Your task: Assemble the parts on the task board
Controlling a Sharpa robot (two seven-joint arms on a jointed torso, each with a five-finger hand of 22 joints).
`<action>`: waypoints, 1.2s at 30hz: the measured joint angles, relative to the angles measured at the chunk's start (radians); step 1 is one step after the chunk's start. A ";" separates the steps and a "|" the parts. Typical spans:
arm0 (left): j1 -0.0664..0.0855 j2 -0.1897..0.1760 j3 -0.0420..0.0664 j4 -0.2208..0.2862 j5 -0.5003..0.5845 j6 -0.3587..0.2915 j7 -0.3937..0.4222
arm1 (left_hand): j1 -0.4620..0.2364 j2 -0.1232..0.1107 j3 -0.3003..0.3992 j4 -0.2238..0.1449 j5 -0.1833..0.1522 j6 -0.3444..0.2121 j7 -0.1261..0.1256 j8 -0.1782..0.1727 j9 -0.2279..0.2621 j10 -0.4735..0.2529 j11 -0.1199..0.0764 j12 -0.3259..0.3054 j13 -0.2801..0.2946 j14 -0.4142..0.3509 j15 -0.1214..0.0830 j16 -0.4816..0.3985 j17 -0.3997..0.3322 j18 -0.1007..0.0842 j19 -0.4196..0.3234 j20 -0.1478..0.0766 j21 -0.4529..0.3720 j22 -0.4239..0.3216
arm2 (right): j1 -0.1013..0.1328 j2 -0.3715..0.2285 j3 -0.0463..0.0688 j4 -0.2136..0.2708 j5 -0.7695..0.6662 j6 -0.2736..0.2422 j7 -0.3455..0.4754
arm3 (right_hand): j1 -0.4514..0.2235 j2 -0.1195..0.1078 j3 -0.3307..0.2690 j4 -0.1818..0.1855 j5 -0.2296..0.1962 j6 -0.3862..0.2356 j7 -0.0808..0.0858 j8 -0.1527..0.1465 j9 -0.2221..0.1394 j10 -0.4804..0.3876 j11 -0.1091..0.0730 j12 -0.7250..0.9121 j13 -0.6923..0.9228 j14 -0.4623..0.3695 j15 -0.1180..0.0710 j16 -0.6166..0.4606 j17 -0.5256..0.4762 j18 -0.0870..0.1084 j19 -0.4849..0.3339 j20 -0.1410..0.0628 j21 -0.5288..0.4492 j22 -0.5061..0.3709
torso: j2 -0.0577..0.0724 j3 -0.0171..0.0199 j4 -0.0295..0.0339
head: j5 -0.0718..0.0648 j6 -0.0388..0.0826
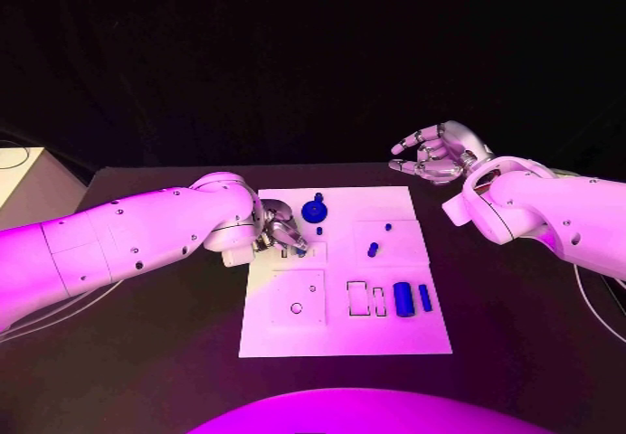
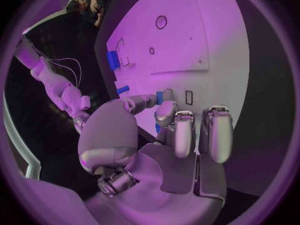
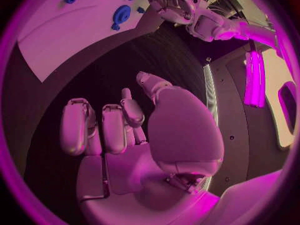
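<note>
Meanwhile my left hand (image 1: 277, 231) pinches a small blue part (image 2: 167, 96) on the task board (image 1: 392, 339); my right hand (image 1: 437, 152) hovers empty, fingers apart.

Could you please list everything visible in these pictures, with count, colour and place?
table: one, black, under everything.
board: one, white, mid-table.
disc: one, blue, round, at the board's far edge, beside the left hand.
small parts: several, blue, scattered on the board's far half.
long parts: two, blue, side by side on the board's right part, next to rectangular slots.
left hand: silver, fingers curled over the board's far left part; whether it holds a part is unclear.
right hand: silver, fingers apart, empty, beyond the board's far right corner.
</note>
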 measured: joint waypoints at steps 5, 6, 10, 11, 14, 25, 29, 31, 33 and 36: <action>0.007 0.002 0.008 -0.010 0.011 0.015 0.001 | 0.000 0.000 0.000 0.000 0.000 0.000 0.000 0.000 0.000 0.000 0.000 0.000 0.001 0.000 0.000 0.000 0.000 0.000 0.000 0.000 0.000 0.000 | -0.001 0.001 0.000 -0.001 0.000 0.001 0.000 | 0.000 0.000 0.000 0.000 0.000 0.000 0.000 0.000 0.000 0.000 0.000 0.000 0.000 0.000 0.000 0.000 0.000 0.000 0.000 0.000 0.000 0.001 | 0.000 0.0007 -0.0002 | 0.000 0.001; 0.009 0.003 0.009 -0.014 0.013 0.020 0.001 | 0.000 0.000 0.000 0.000 0.000 0.000 0.000 0.000 0.000 0.000 0.000 0.000 0.001 0.000 0.000 0.000 0.000 0.000 0.000 0.000 0.000 0.000 | -0.001 0.001 0.000 -0.001 0.000 0.001 0.000 | 0.000 0.000 0.000 0.000 0.000 0.000 0.000 0.000 0.000 0.000 0.000 0.000 0.000 0.000 0.000 0.000 0.000 0.000 0.000 0.000 0.000 0.001 | 0.000 0.0007 -0.0004 | 0.000 0.001; 0.018 0.015 0.012 -0.032 0.017 0.041 0.002 | 0.007 -0.002 0.000 0.000 0.000 0.000 0.000 0.000 0.000 0.000 0.000 0.000 0.001 0.000 0.000 0.000 0.000 0.000 0.000 0.000 0.000 0.000 | -0.002 0.003 0.000 -0.002 0.000 0.002 0.000 | 0.000 0.000 0.000 0.000 0.000 0.000 0.000 0.000 0.000 0.000 0.000 0.000 0.000 0.000 0.000 0.000 0.000 0.000 0.000 0.000 0.000 0.001 | 0.001 0.0012 -0.0006 | -0.001 0.001; 0.019 0.019 0.012 -0.036 0.018 0.049 0.002 | 0.007 -0.002 0.000 0.000 0.000 0.000 0.000 0.000 0.000 0.000 0.000 0.000 0.001 0.000 0.000 0.000 0.000 0.000 0.000 0.000 0.000 0.000 | -0.003 0.003 0.000 -0.003 0.000 0.002 0.000 | 0.000 0.000 0.000 0.000 0.000 0.000 0.000 0.000 0.000 0.000 0.000 0.000 0.000 0.000 0.000 0.000 0.000 0.000 0.000 0.000 0.000 0.001 | 0.001 0.0012 -0.0006 | -0.001 0.001; 0.024 0.031 0.012 -0.051 0.020 0.079 0.001 | 0.007 -0.002 0.000 0.000 0.000 0.000 0.000 0.000 0.000 0.000 0.000 0.000 -0.002 0.000 0.000 0.000 0.000 0.000 0.000 0.000 0.000 0.000 | -0.004 0.004 0.000 -0.003 0.000 0.002 0.000 | 0.000 0.000 0.000 0.000 0.000 0.000 0.000 0.000 0.000 0.000 0.000 0.000 0.000 0.000 0.000 0.000 0.000 0.000 0.000 0.000 0.000 0.001 | 0.002 0.0012 -0.0006 | -0.001 0.000; 0.045 0.082 0.013 -0.130 0.037 0.197 -0.015 | 0.007 -0.002 0.000 0.000 -0.001 0.001 0.001 0.000 0.000 0.000 0.000 0.000 -0.003 0.000 0.000 0.000 0.000 0.000 0.000 0.000 0.000 0.000 | -0.006 0.007 0.000 -0.006 0.000 0.004 0.000 | 0.000 0.000 0.000 0.000 0.000 0.000 0.000 0.000 0.000 0.000 0.000 0.000 0.000 0.000 0.000 0.000 0.000 0.000 0.000 0.000 0.000 0.001 | 0.001 0.0013 -0.0007 | 0.001 -0.006; 0.050 0.095 0.010 -0.152 0.047 0.227 -0.025 | 0.007 -0.002 0.000 0.000 -0.002 0.002 0.002 0.000 -0.001 0.000 0.000 0.000 -0.002 0.000 0.000 0.000 0.000 0.000 0.000 0.000 0.000 0.000 | -0.006 0.008 0.000 -0.006 0.000 0.004 0.000 | 0.000 0.000 0.000 0.000 0.000 0.000 0.000 0.000 0.000 0.000 0.000 0.000 0.000 0.000 0.000 0.000 0.000 0.000 0.000 0.000 0.000 0.001 | 0.000 0.0013 0.0000 | 0.002 -0.008; 0.051 0.100 0.008 -0.160 0.051 0.238 -0.029 | 0.007 -0.002 0.000 0.000 0.000 0.002 0.002 0.000 -0.001 0.000 0.000 0.000 -0.002 0.000 0.000 0.000 0.000 0.000 0.000 0.000 0.000 0.000 | -0.006 0.008 0.000 -0.006 0.000 0.004 0.000 | 0.000 0.000 0.000 0.000 0.000 0.000 0.000 0.000 0.000 0.000 0.000 0.000 0.000 0.000 0.000 0.000 0.000 0.000 0.000 0.000 0.000 0.001 | 0.000 0.0013 0.0003 | 0.002 -0.008; 0.052 0.104 0.006 -0.168 0.053 0.247 -0.032 | 0.007 -0.002 0.000 0.000 0.001 0.002 0.002 0.000 -0.001 0.000 0.000 0.000 -0.002 0.000 0.000 0.000 0.000 0.000 0.000 0.000 0.000 0.000 | -0.006 0.008 0.000 -0.006 0.000 0.004 0.000 | 0.000 0.000 0.000 0.000 0.000 0.000 0.000 0.000 0.000 0.000 0.000 0.000 0.000 0.000 0.000 0.000 0.000 0.000 0.000 0.000 0.000 0.000 | 0.000 0.0012 0.0004 | 0.002 -0.008; 0.052 0.108 0.002 -0.177 0.055 0.257 -0.035 | 0.007 -0.002 0.000 0.000 0.004 0.002 0.002 0.000 -0.001 0.000 0.000 0.000 -0.002 0.000 0.000 0.000 0.000 0.000 0.000 0.000 0.000 0.000 | -0.006 0.008 0.000 -0.006 0.000 0.004 0.000 | 0.000 0.000 0.000 0.000 0.000 0.000 0.000 0.000 0.000 0.000 0.000 0.000 0.000 0.000 0.000 0.000 0.000 0.000 0.000 0.000 0.000 0.000 | 0.000 0.0008 0.0004 | 0.003 -0.009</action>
